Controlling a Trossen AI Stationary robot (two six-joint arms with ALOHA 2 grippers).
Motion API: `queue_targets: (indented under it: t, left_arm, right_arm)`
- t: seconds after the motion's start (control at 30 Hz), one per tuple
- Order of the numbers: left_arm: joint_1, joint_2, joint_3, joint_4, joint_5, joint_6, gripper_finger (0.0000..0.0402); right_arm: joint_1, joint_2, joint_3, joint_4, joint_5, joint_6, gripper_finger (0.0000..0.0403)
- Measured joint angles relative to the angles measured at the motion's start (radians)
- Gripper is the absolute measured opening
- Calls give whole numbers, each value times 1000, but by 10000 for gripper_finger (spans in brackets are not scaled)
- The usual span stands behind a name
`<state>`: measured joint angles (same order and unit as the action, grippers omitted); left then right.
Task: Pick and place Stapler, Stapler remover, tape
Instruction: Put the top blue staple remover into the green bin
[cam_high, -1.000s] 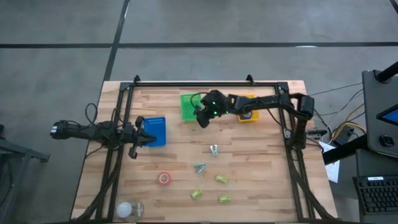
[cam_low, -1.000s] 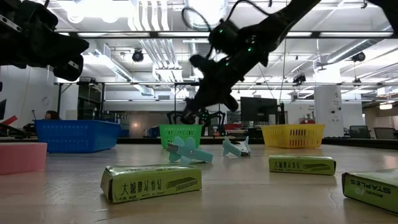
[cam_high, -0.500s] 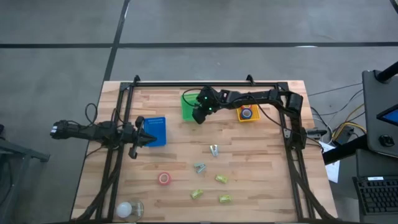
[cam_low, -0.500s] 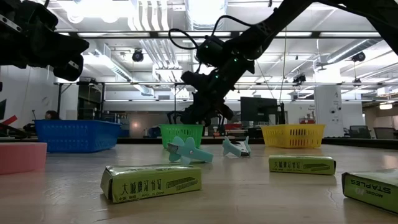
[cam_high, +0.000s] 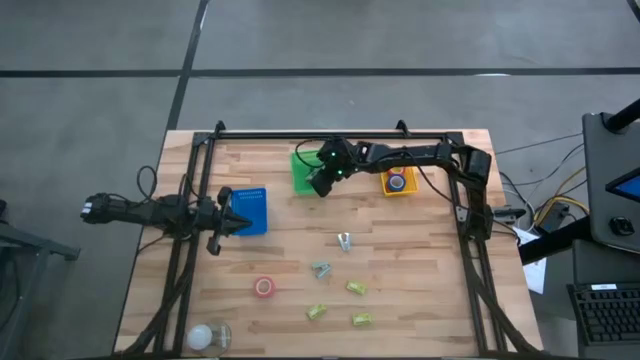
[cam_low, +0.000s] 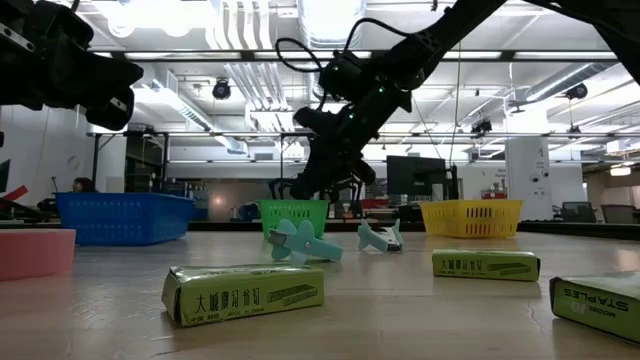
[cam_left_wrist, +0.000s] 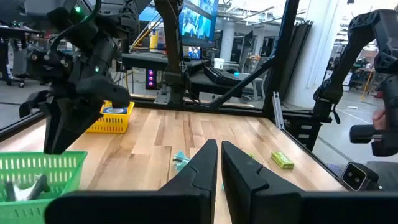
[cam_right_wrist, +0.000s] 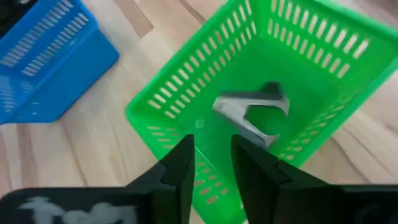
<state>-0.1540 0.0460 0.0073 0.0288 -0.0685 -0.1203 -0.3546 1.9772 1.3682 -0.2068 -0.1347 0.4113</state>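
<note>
Since a second ago the right gripper has stayed over the green plastic mesh basket. Its fingers stand slightly apart, empty. The grey metal staple remover lies in the basket beyond the fingertips, claws facing the far wall. The left gripper waits by the blue basket, fingers nearly together.

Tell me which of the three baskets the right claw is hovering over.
The green basket, the middle one along the far edge. The right claw hangs over its rim; the blue basket and yellow basket sit to either side.
</note>
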Motion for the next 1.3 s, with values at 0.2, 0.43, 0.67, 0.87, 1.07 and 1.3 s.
queue_targets:
  t: [0.2, 0.43, 0.67, 0.87, 1.07, 1.3]
  left_arm:
    - [0, 0, 0, 0, 0, 0, 26]
    - [0, 0, 0, 0, 0, 0, 26]
    - [0, 4, 0, 0, 0, 0, 26]
    - [0, 4, 0, 0, 0, 0, 26]
    - [0, 4, 0, 0, 0, 0, 26]
    - [0, 4, 0, 0, 0, 0, 26]
  right_arm:
    - [38, -87, -1, -51, -20, -41, 129]
    - [144, -163, -40, -204, 5, -11, 127]
    - [270, -185, -116, -338, 113, 114, 111]
    - [341, -186, -161, -356, 111, 235, 104]
    - [373, -193, -186, -408, 138, 305, 107]
    - [402, -193, -255, -388, 138, 401, 103]
